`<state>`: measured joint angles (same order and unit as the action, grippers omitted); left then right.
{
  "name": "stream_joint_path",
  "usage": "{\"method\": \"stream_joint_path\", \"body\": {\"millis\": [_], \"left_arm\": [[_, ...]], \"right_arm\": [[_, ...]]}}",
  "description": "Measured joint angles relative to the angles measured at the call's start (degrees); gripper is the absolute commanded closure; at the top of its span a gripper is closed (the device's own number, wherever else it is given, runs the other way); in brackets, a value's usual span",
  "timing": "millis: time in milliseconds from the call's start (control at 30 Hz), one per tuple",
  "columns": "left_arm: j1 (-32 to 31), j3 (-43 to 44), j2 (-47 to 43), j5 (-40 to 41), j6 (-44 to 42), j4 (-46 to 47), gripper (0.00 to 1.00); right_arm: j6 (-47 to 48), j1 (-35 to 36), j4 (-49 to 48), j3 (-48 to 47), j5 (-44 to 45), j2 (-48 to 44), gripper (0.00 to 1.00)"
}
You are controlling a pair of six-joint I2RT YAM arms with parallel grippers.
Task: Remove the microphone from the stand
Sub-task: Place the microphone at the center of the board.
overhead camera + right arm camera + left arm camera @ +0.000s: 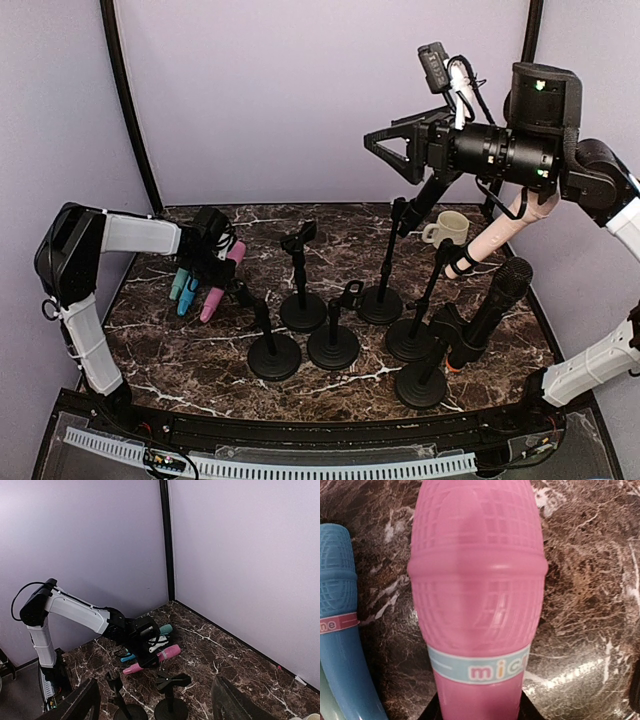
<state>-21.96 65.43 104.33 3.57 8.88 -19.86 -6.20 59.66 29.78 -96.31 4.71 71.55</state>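
A pink microphone [215,295] lies slanted at the table's left, low over the marble, and my left gripper [222,268] is shut on its handle. In the left wrist view the pink microphone [479,580] fills the frame, with my left gripper [479,714] at the bottom edge and a dark finger on each side of the handle. A black microphone [497,300] and a peach microphone [505,232] sit in stands [421,385] at the right. My right gripper [385,150] hangs open high above the table, holding nothing. In its own view the right gripper [156,692] looks out level across the table, with the pink microphone [167,653] far off.
A blue microphone [189,293] and a teal one [177,285] lie left of the pink one. Several empty black stands [303,310] crowd the middle of the table. A cream mug [447,228] stands at the back right. Purple walls enclose the table.
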Motion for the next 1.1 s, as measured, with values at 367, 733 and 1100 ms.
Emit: {"method": "stream_joint_path", "body": {"millis": [367, 733, 1100], "left_arm": [[0.0, 0.2, 2.7, 3.1, -0.4, 0.5, 0.67], [0.0, 1.4, 2.7, 5.9, -1.7, 0.0, 0.52], [0.0, 2.4, 2.4, 7.6, -2.5, -0.3, 0.52]], "right_arm": [[-0.4, -0.1, -0.2, 0.8, -0.6, -0.2, 0.23], [-2.5, -0.1, -0.2, 3.1, -0.8, -3.7, 0.23], [-2.9, -0.1, -0.1, 3.1, -0.8, -4.3, 0.23]]}}
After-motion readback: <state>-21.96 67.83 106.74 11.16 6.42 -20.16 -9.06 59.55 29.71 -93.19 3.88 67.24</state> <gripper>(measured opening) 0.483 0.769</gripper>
